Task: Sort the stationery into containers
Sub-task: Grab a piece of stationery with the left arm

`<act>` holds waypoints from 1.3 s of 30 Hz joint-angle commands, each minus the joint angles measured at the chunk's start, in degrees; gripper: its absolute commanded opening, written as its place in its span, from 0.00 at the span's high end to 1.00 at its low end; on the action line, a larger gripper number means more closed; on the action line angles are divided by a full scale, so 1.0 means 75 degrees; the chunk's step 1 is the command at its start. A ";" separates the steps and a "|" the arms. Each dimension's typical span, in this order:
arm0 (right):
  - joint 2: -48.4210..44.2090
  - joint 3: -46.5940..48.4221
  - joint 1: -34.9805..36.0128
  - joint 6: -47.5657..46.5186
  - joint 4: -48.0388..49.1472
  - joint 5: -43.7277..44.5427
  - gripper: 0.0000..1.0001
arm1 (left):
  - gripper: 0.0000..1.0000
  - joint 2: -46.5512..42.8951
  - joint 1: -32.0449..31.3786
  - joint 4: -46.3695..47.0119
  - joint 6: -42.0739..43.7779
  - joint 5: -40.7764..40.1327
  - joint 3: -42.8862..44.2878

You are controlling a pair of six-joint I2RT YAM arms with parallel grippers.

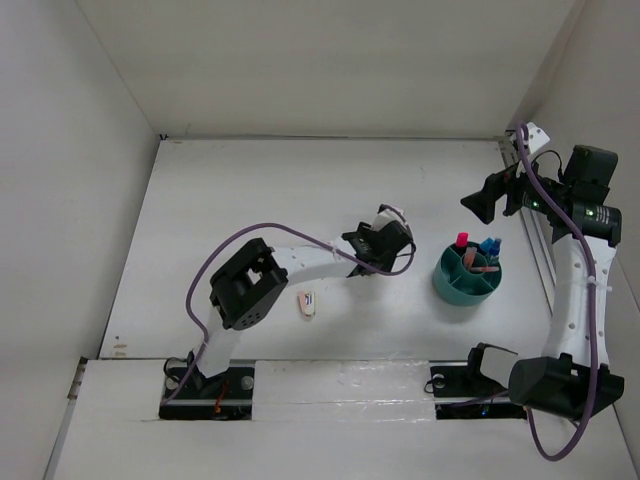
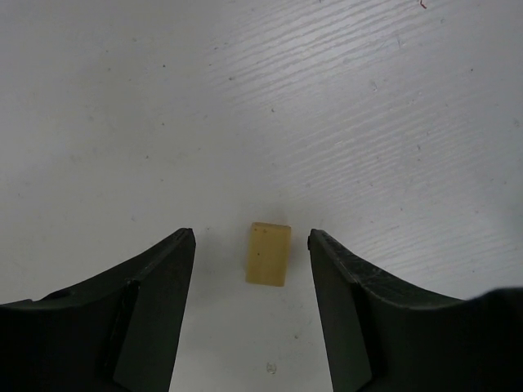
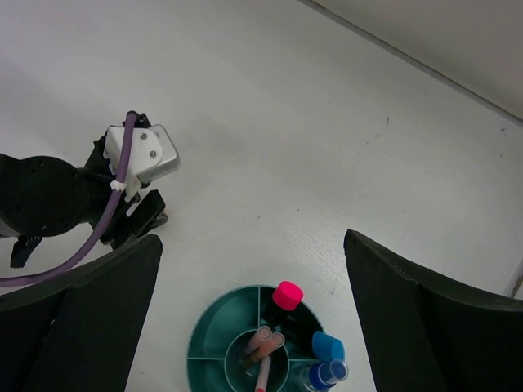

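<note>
Left gripper (image 2: 252,234), jaws apart, straddles tan eraser (image 2: 269,254) at lower centre of its wrist frame; eraser's long axis runs up-down, parallel to fingers, slightly nearer the right-hand one. Right gripper (image 3: 252,241) also spread, over teal cup (image 3: 204,351), well away from eraser

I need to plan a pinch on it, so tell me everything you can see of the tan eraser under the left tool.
The tan eraser is a small, matte, pale yellow-tan block with squared edges and faint dark specks. It lies flat on the white table. It sits between the fingers of the open left tool, nearer the right-hand one in the wrist view, touching neither.
</note>
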 commanded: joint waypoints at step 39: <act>0.0089 0.0078 0.0042 -0.0282 0.0180 0.0015 0.01 | 1.00 -0.0021 -0.0006 -0.0159 -0.0403 0.0767 -0.0369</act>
